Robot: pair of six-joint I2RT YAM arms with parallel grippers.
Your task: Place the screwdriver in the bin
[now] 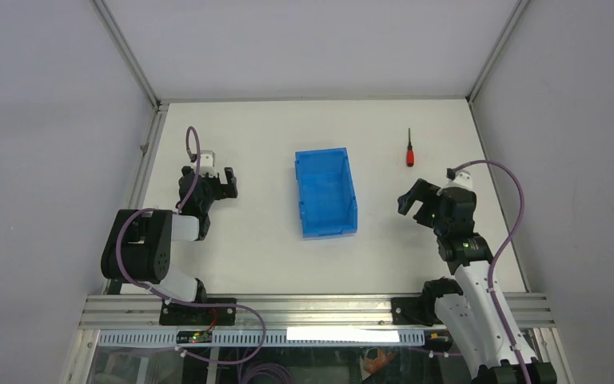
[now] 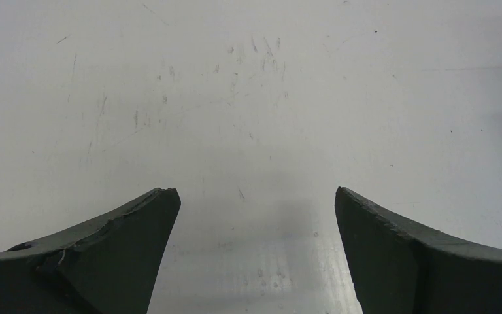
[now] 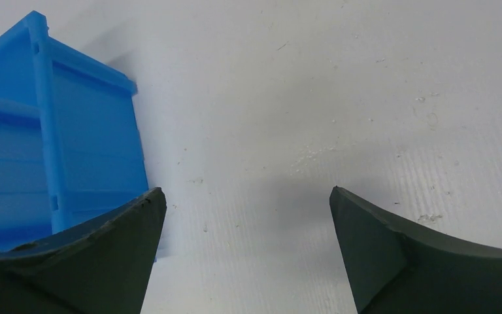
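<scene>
Right gripper (image 1: 412,198): released. In the right wrist view its two dark fingers (image 3: 98,255) stand wide apart over bare white table (image 1: 272,248), with nothing between them.
Right gripper position: to the right of the bin, near its near end and apart from it; the bin's outer wall fills the left edge of the right wrist view.
Left gripper (image 1: 225,181): released. In the left wrist view its fingers (image 2: 111,248) are spread over scuffed table surface and hold nothing.
Left gripper position: well apart from the bin, on its left side.
Bin (image 1: 325,196): bright blue, rectangular and open-topped; it stands upright at the middle of the table, long axis running near to far, slightly skewed.
Bin contents: from above its blue floor and inner walls show in full; the screwdriver is not in it.
Bin wall (image 3: 13,163): ribbed, with a thick rim along the top.
Screwdriver (image 1: 409,150): lies flat on the table beyond the right gripper, right of the bin's far end and well apart from it.
Screwdriver lie: red handle towards the near side, dark shaft pointing to the far edge.
</scene>
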